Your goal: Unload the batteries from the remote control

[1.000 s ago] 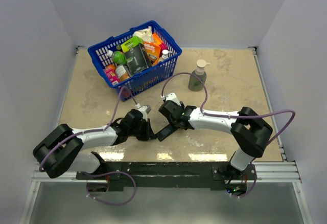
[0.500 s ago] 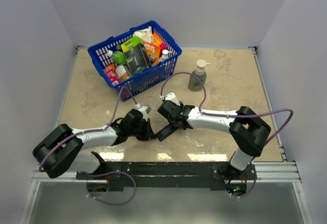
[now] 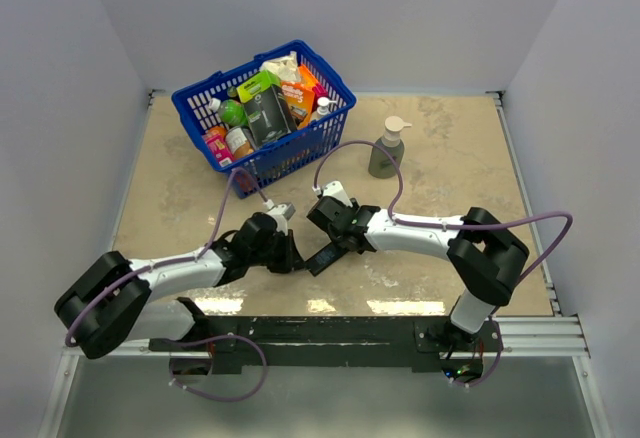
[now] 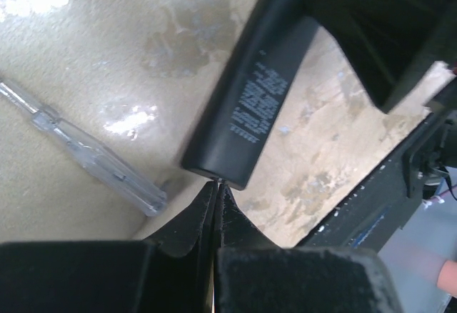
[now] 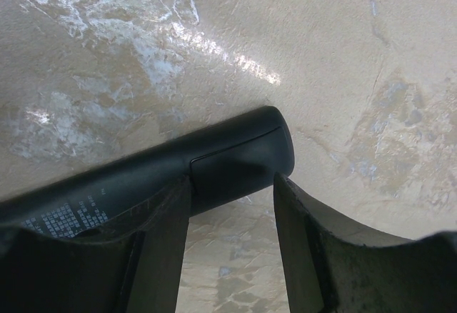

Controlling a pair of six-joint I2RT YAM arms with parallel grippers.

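Plainly, the slim, long black plastic remote control [image 4: 250, 98] hangs slanted just above the mottled beige stone bench [image 5: 321, 56]. The right pincer [image 5: 230, 191] grasps it near its far end. The left pincer [image 4: 216, 197] is clenched on nothing, its joined tips touching the remote's near end. No batteries show, and the seam of a short black cover panel [image 5: 235, 163] looks closed, so I judge them to be inside and the step in hand to be freeing that cover.

To do it well, the right grip should sit on the body, clear of the panel, and hold firm. The left tips should push along the remote's length, not into it, so they do not skid off.

A blue plastic mesh basket [image 3: 290, 153] at the far left is packed with bottles, boxes and packets. A grey-green pump bottle [image 3: 385, 153] stands apart to its right; its fill level I cannot tell. A clear plastic stick [image 4: 93, 156] lies on the bench near the left pincer.
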